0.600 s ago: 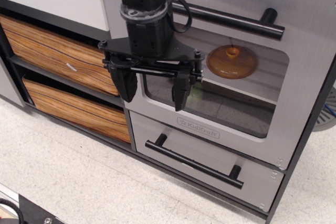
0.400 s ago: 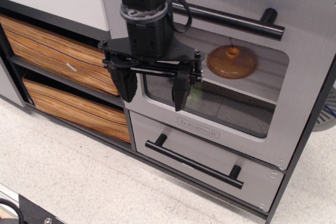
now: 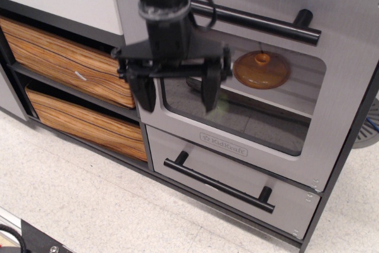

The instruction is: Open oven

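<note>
Gripper (image 3: 177, 94) hanging fingers-down, jaws spread wide with nothing between them, blurred at the edges; black left finger (image 3: 144, 92) over the door's left border, right finger (image 3: 210, 90) over the clear window

Behind and to the right: oven (image 3: 340, 96), grey, door shut flush against its frame, filling most of the right half of the view

Across the top of that door, passing behind the arm and running off to the right: long black bar handle (image 3: 260, 23), fingers below it and not touching it

Left of the gripper: upper wood-grain drawer (image 3: 65, 57), with the lower wood-grain drawer (image 3: 83, 119) beneath it, both closed in a black frame

Below the gripper: smaller grey drawer (image 3: 222, 179), windowless, closed, with its own short black bar handle (image 3: 219, 183) running slantwise

Below everything: pale speckled floor (image 3: 89, 205)

Just right of the right finger, seen through the window: orange-brown lid-like dish (image 3: 261, 69) with a small knob, on the shelf inside

Below the right finger, on the door's lower border: embossed KidKraft logo (image 3: 224, 144)
</note>
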`<state>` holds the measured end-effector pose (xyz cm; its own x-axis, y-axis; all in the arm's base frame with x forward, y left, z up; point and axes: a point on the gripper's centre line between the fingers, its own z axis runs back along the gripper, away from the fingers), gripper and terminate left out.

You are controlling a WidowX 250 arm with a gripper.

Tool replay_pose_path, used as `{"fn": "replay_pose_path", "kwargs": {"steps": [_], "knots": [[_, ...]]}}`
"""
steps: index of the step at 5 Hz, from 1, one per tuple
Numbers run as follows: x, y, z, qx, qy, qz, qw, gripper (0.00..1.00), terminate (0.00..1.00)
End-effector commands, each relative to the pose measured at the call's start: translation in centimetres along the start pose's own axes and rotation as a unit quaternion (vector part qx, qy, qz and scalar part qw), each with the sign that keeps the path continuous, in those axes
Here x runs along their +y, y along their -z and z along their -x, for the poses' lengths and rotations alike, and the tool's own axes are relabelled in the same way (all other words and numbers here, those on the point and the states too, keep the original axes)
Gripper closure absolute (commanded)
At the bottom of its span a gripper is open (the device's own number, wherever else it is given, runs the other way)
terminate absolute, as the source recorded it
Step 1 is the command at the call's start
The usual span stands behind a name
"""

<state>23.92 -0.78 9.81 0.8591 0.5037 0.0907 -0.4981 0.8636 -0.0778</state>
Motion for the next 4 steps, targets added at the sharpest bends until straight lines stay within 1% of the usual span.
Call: {"fn": "replay_pose_path", "kwargs": {"steps": [1,2,3,4], "knots": [[-0.2,-4.0,-4.4,-0.070,-0.214,0.029,0.9739,0.00,0.00],[-0.3,-5.3,-5.6,-0.091,-0.263,0.052,0.9590,0.00,0.00],[-0.4,-6.3,-6.8,-0.098,-0.295,0.073,0.9478,0.00,0.00],[-0.5,-6.3,-8.0,-0.100,-0.326,0.095,0.9353,0.00,0.00]]}}
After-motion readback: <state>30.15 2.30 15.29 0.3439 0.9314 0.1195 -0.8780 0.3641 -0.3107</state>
